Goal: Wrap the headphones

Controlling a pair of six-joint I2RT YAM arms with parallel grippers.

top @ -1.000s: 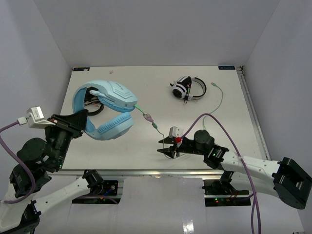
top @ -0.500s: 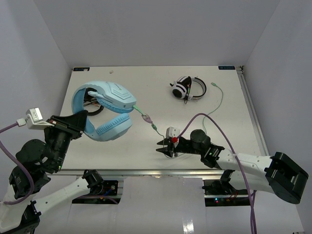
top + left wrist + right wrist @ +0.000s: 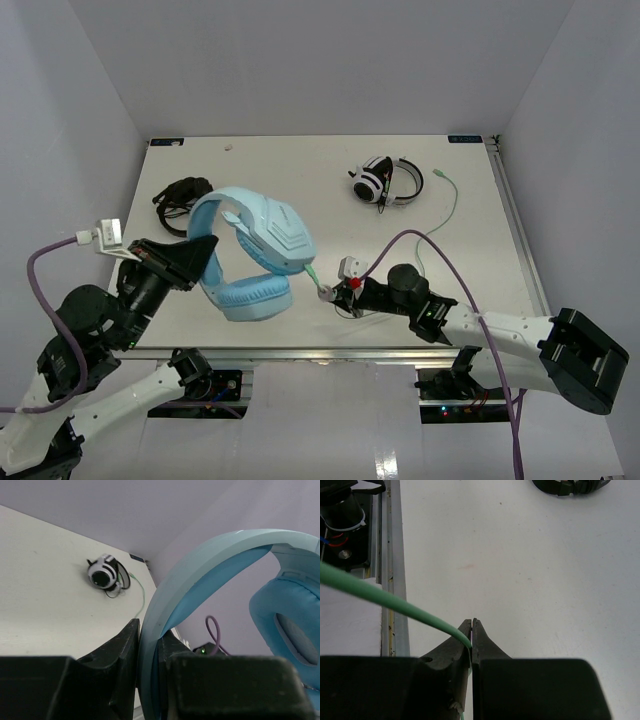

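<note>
The light blue headphones [image 3: 255, 250] hang lifted above the table's near left part. My left gripper [image 3: 197, 262] is shut on their wide headband [image 3: 200, 565], which runs up between its fingers [image 3: 122, 650]. An ear cup [image 3: 287, 625] shows at the right of the left wrist view. The thin pale green cable [image 3: 314, 276] runs from the headphones to my right gripper [image 3: 340, 297], which is shut on it. In the right wrist view the cable [image 3: 385, 597] enters the closed jaws from the left.
White-and-black headphones [image 3: 385, 182] with a thin cable [image 3: 450, 205] lie at the back right, also in the left wrist view [image 3: 105, 575]. Black headphones [image 3: 180, 192] lie at the back left. The table's front rail [image 3: 390, 565] is close to my right gripper.
</note>
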